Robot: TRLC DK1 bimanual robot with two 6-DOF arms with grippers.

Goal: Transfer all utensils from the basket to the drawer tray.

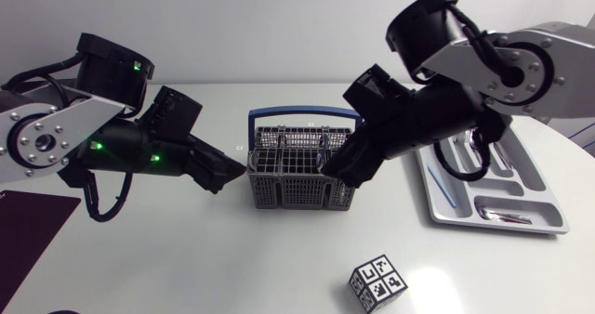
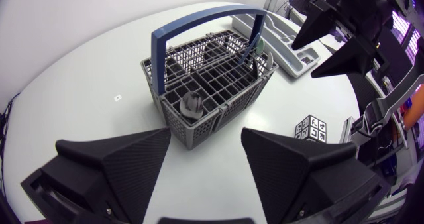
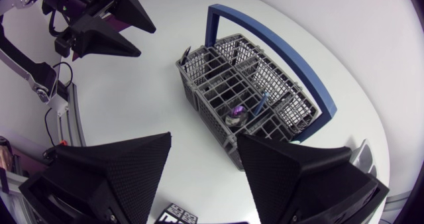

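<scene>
A grey wire basket with a blue handle stands mid-table. Inside it, a grey metal utensil head lies in a near compartment and a green-blue handled utensil leans at the far end. My left gripper hangs open and empty just left of the basket, which lies ahead of its fingers. Open and empty too, my right gripper hovers at the basket's right end, above that end in its own view. The grey drawer tray at the right holds a few utensils.
A cube with black-and-white markers sits near the front of the table, right of centre. A dark mat lies at the front left. The tray's end lies beyond the basket in the left wrist view.
</scene>
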